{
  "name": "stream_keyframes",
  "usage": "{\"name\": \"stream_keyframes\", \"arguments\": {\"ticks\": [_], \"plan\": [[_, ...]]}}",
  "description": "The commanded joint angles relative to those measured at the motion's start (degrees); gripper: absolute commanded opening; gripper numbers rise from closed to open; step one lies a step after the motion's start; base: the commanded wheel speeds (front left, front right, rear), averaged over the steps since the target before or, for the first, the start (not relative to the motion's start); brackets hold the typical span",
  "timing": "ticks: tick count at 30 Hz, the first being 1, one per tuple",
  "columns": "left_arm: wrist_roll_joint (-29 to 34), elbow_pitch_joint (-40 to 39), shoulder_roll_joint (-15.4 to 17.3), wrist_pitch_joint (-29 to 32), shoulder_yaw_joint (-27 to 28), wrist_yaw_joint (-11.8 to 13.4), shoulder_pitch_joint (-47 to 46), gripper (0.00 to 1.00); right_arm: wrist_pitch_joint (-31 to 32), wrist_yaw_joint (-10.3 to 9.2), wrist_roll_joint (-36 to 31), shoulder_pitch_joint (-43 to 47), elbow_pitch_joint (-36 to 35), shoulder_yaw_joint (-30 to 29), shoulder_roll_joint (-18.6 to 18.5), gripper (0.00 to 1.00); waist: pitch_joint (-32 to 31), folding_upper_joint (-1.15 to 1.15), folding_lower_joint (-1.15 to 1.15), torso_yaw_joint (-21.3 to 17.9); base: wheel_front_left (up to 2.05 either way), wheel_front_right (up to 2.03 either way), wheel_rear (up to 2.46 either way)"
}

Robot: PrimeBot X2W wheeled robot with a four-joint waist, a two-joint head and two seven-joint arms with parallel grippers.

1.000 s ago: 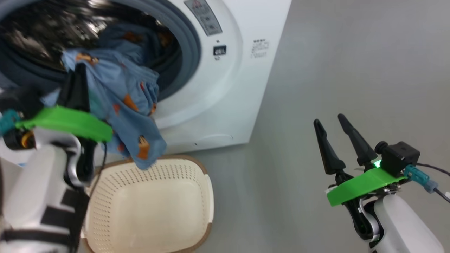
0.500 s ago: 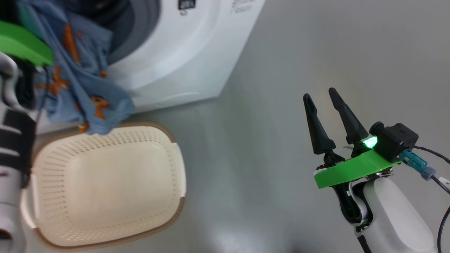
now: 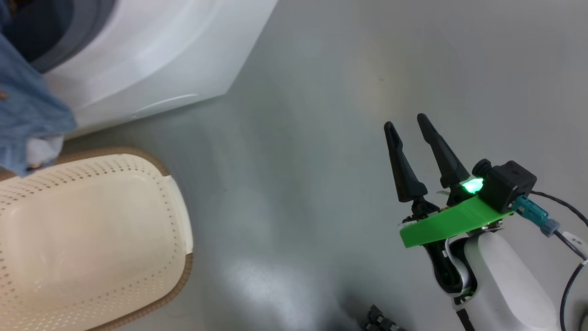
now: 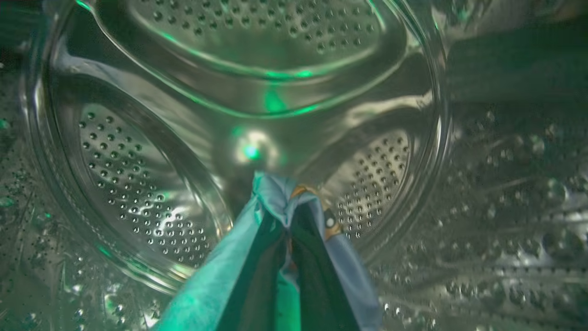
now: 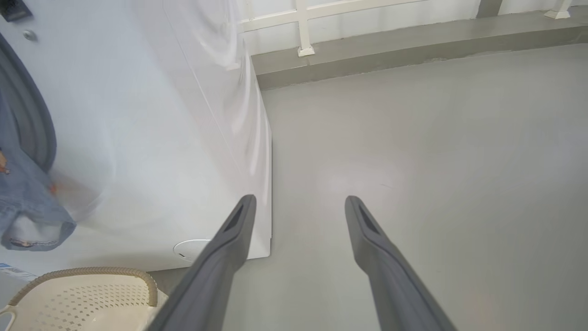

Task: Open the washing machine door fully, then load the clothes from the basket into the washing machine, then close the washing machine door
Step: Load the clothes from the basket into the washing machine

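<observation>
In the left wrist view my left gripper [image 4: 288, 230] is inside the steel perforated drum [image 4: 275, 46] of the washing machine [image 3: 151, 59], shut on a light-blue garment [image 4: 275, 195] bunched around its fingers. The rest of that garment [image 3: 27, 115] hangs out of the opening over the machine's front, above the cream basket [image 3: 181, 276], whose visible inside is bare. Over the floor to the right of the machine [image 5: 161, 138] my right gripper [image 3: 406, 120] is open, with nothing between its fingers. The hanging cloth [image 5: 27, 202] and the basket rim [image 5: 92, 271] lie at its left. The washing machine door is out of view.
Grey floor [image 3: 298, 138] stretches wide to the right of the machine and basket. A low kerb with a white railing [image 5: 413, 41] runs along the back. A small dark part [image 3: 379, 319] shows at the bottom edge of the head view.
The head camera has swung right, so the machine and basket sit further left and the left arm has left that view. The right gripper stays open but has moved lower and turned a little.
</observation>
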Motion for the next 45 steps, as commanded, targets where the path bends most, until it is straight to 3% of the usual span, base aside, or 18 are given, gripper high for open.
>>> {"name": "stream_keyframes", "arguments": {"ticks": [1,2,3,12,19,33,45], "plan": [[1.3,-2.3,1.5,-0.3,1.6,0.3,0.9,0.00,-0.5,0.31,-0.3,-0.4,-1.3,0.4,0.1,1.00,1.1,0.00,0.00,-1.1,0.00,0.00,0.00],[1.8,-1.6,0.8,-0.3,2.1,0.2,2.0,0.44,-0.5,0.31,-0.4,-0.5,-1.2,0.5,0.1,1.00,0.8,0.00,0.00,-1.0,0.00,0.00,0.00],[2.2,0.1,0.1,-0.3,2.0,0.0,3.0,1.00,-0.5,0.31,-0.4,-0.6,-1.0,0.6,0.2,1.00,0.5,0.00,0.00,-0.7,0.00,0.00,0.00],[3.4,16.0,-2.9,-0.2,-0.1,-2.2,3.6,1.00,-0.5,0.31,-0.9,-1.0,0.5,1.1,0.0,1.00,-3.3,0.00,0.00,1.6,0.00,0.00,0.00],[2.2,20.6,-4.4,-0.3,0.3,-4.1,6.1,1.00,-0.5,0.31,-0.7,-1.3,1.4,1.5,-0.8,1.00,-7.1,0.00,0.00,3.6,0.00,0.00,0.00],[3.2,12.7,-8.4,-0.3,2.0,-5.8,19.1,1.00,-0.5,0.31,-0.2,-0.4,2.5,0.6,-3.3,1.00,-16.1,0.00,0.00,9.3,0.00,0.00,0.00],[6.4,-5.2,-12.3,-0.3,4.4,-7.5,40.5,1.00,-0.5,0.31,0.7,3.5,4.1,-0.2,-5.5,1.00,-27.4,0.00,0.00,15.2,0.00,0.00,0.00]]}}
